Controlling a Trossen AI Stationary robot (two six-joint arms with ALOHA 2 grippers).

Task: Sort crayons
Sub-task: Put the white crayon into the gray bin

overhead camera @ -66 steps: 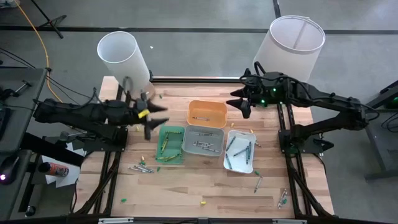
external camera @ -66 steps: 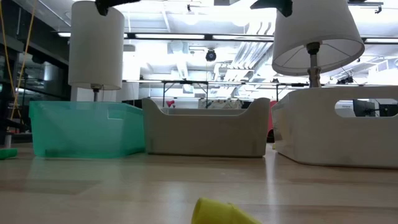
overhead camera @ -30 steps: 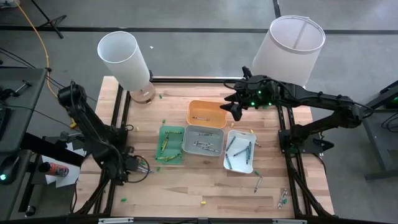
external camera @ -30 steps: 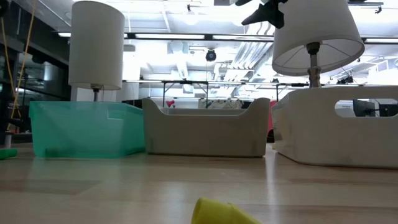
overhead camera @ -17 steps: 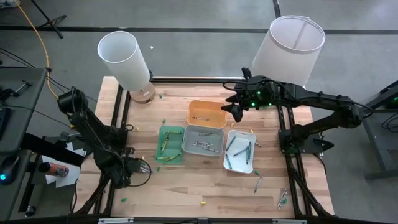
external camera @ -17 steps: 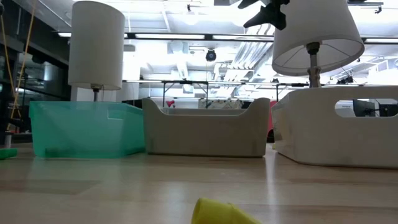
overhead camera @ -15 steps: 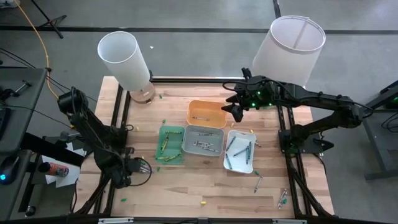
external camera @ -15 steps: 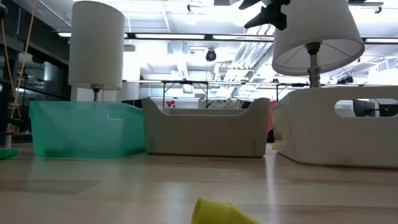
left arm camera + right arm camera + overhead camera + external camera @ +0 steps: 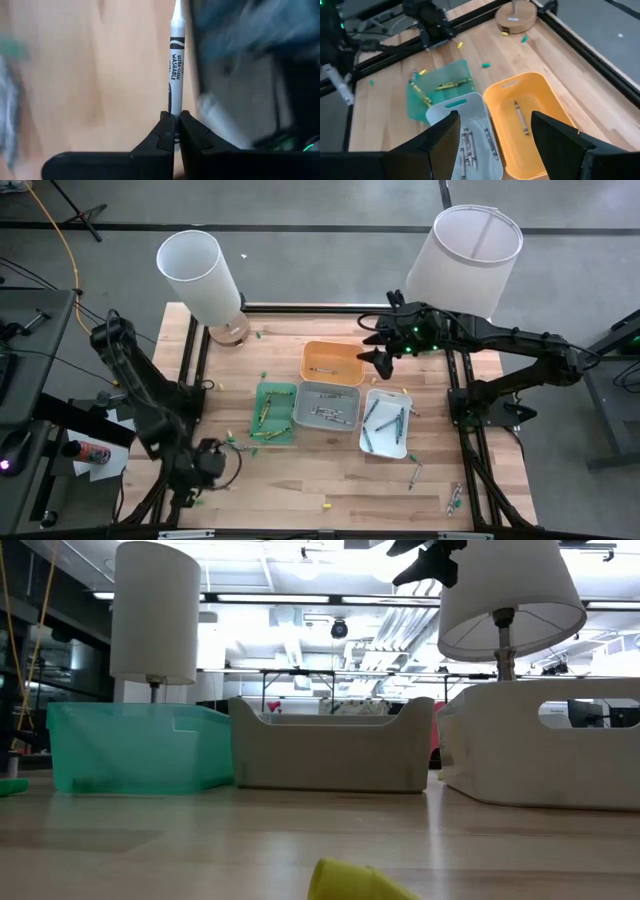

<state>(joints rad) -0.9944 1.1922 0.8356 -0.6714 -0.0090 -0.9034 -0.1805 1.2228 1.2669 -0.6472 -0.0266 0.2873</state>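
Observation:
My left gripper is near the table's left near corner, shut on a grey-white crayon with black print. Loose crayons lie beside it on the wood, and others lie toward the near right. A green tray, a grey tray, a white tray and an orange tray hold sorted crayons. My right gripper hangs open above the orange tray's far right corner with nothing between its fingers. My left gripper pinches the grey-white crayon's blunt end between its two fingertips. The fingers slant down toward the table. The crayon sticks out beyond them in line with the fingers, tip foremost, and appears clear of the wood.
Two white lamps stand at the far corners, one left and one right. A small yellow cap-like piece lies close to the low camera at the near edge. Dark frame rails run along both table sides.
My left gripper has moved toward the table's near left corner and has come down, tipping more steeply. My right arm has kept its place above the orange tray.

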